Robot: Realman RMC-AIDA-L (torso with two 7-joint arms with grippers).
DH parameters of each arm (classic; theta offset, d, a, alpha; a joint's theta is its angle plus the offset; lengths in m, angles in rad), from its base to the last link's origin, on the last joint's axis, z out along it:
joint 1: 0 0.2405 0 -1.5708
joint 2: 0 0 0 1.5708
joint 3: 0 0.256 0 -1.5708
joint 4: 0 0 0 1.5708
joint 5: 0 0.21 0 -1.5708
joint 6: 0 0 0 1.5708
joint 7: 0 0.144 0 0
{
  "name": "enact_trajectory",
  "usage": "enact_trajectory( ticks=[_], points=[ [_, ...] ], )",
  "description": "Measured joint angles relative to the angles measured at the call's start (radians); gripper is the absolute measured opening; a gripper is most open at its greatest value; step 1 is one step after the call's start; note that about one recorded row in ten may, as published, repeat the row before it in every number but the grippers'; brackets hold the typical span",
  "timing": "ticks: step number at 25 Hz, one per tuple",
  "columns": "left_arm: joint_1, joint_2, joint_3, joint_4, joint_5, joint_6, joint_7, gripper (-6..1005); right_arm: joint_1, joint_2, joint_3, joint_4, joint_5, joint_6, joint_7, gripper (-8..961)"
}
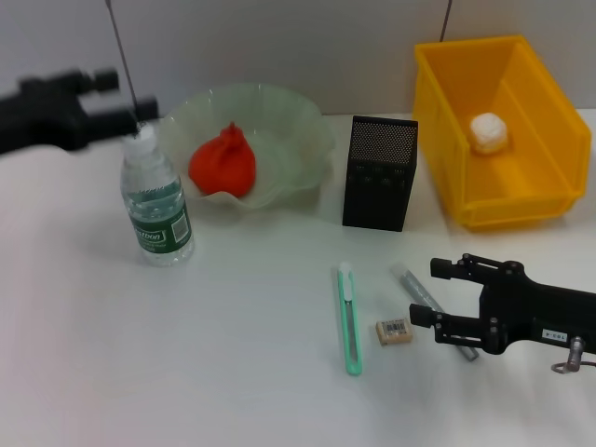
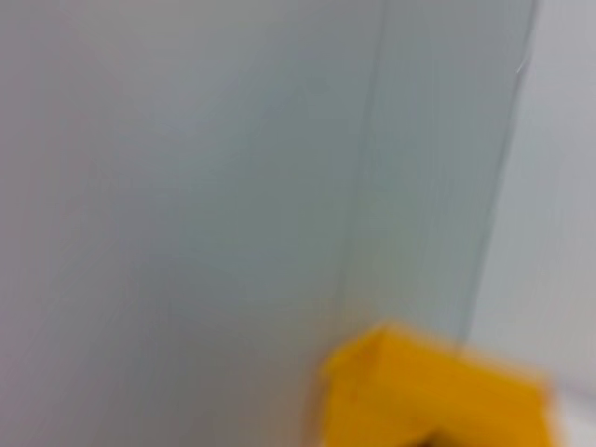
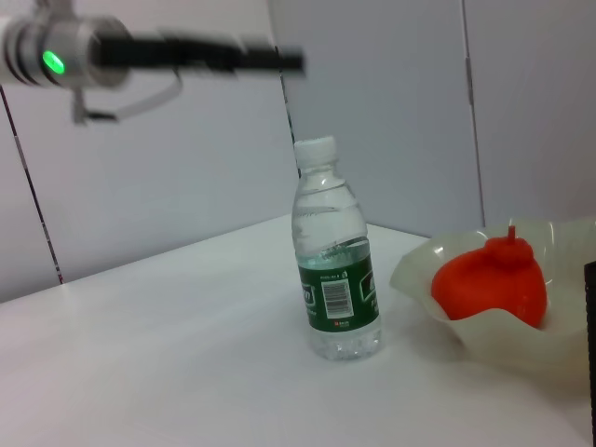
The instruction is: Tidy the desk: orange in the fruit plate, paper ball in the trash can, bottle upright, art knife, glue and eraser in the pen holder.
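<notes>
The clear bottle (image 1: pixel 156 200) (image 3: pixel 335 261) stands upright, with my left gripper (image 1: pixel 126 96) open just above and left of its cap, not touching it. The orange (image 1: pixel 223 160) (image 3: pixel 489 284) lies in the glass fruit plate (image 1: pixel 307 140). A paper ball (image 1: pixel 488 132) sits in the yellow trash can (image 1: pixel 535 200) (image 2: pixel 438 391). On the table in front of the black mesh pen holder (image 1: pixel 380 172) lie the green art knife (image 1: pixel 349 317), the eraser (image 1: pixel 394 331) and the grey glue stick (image 1: pixel 414 287). My right gripper (image 1: pixel 438 293) is open, with its fingers in the air above the glue stick.
A grey wall runs along the back of the white table. In the right wrist view the left arm (image 3: pixel 186 51) reaches over the bottle. The fruit plate's rim (image 3: pixel 419 275) stands close beside the bottle.
</notes>
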Motion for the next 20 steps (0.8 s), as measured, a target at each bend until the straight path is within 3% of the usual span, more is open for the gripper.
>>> enact_trajectory(
  ticks=[2,3,5,10,12,16,20],
  points=[
    [0.008,0.021,-0.032,-0.006,-0.078,0.106,-0.025,795,0.002,0.0,0.001,0.001,0.0,0.001,0.0,775],
    [0.008,0.021,-0.032,-0.006,-0.078,0.106,-0.025,795,0.004,0.0,0.001,0.001,0.0,0.001,0.001,775],
    [0.018,0.047,-0.047,-0.056,-0.16,0.282,-0.045,794,0.008,0.0,0.001,0.001,0.0,0.001,0.005,775],
    [0.022,0.044,-0.032,-0.113,-0.158,0.374,-0.017,793,0.022,0.0,0.003,0.001,0.006,-0.003,0.028,775],
    [0.026,0.039,0.061,-0.271,-0.103,0.425,0.126,792,0.03,-0.001,0.002,-0.001,0.008,-0.005,0.049,775],
    [0.033,0.036,0.098,-0.339,-0.062,0.427,0.234,791,0.042,-0.003,-0.006,-0.008,0.008,-0.014,0.084,775],
    [0.05,0.015,0.105,-0.408,0.01,0.409,0.401,790,0.065,-0.013,-0.01,-0.02,0.001,-0.031,0.149,775]
  ],
)
